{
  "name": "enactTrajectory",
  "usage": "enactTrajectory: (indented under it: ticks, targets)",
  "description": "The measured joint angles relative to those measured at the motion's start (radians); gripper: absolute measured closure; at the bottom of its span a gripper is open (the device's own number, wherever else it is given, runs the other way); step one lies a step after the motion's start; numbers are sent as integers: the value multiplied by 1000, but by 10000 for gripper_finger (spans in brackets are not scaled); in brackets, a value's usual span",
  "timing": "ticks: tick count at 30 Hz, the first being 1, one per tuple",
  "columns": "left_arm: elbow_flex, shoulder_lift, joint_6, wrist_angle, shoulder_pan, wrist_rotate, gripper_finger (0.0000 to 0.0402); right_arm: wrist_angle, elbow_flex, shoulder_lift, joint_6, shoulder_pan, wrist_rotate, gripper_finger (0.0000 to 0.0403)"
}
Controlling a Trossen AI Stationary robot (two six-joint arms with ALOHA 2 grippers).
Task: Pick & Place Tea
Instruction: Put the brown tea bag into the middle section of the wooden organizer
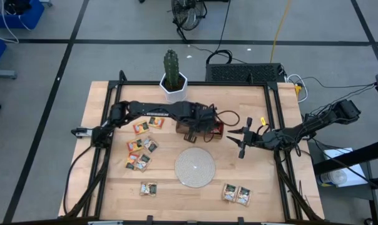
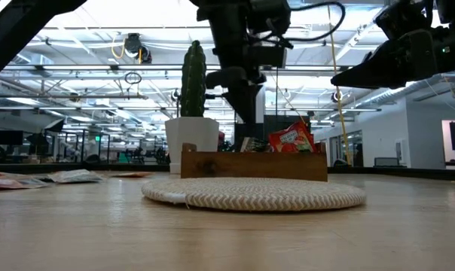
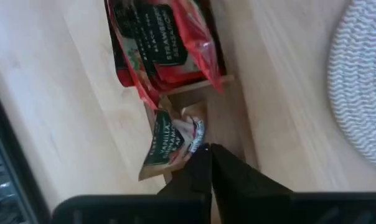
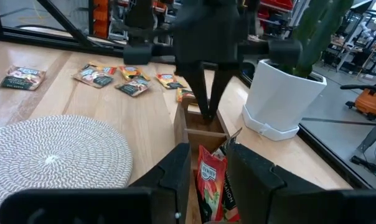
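My left gripper (image 3: 208, 152) is shut and points down into the brown wooden tray (image 1: 188, 129), right at a green tea sachet (image 3: 169, 143) that lies crumpled in one compartment. Red tea sachets (image 3: 163, 43) stand in the neighbouring compartment and stick up above the tray's wall (image 2: 291, 139). In the right wrist view the left gripper (image 4: 208, 115) shows from the front, tips at the tray (image 4: 197, 127). My right gripper (image 1: 241, 142) waits open and level just right of the tray, with nothing between its fingers. Several more tea sachets (image 1: 141, 153) lie flat on the table's left half. My left gripper's shut fingertips (image 3: 203, 163) come from above and stand right at the green sachet's crumpled corner (image 3: 197, 132). I cannot tell whether they touch it. The sachet lies in the tray's compartment.
A round pale woven disc (image 1: 194, 167) lies in front of the tray. A cactus in a white pot (image 1: 173, 84) stands at the far edge behind it. One sachet (image 1: 149, 188) and a pair (image 1: 236, 194) lie near the front edge. Cables run along the table's right side.
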Motion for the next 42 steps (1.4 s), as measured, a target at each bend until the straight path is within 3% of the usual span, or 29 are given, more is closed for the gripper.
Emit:
enactTrajectory:
  ticks: [12,29,36,42]
  targets:
    - [-20,41,-15,21,34,72,399,1,0,0,3,0,-3,312]
    - [-244,39,-66,275,52,157,401,1,0,0,1,0,-1,312]
    - [-264,39,-120,335,47,137,401,1,0,0,0,0,-1,312]
    - [-265,39,-137,395,27,-6,401,1,0,0,0,0,-1,312]
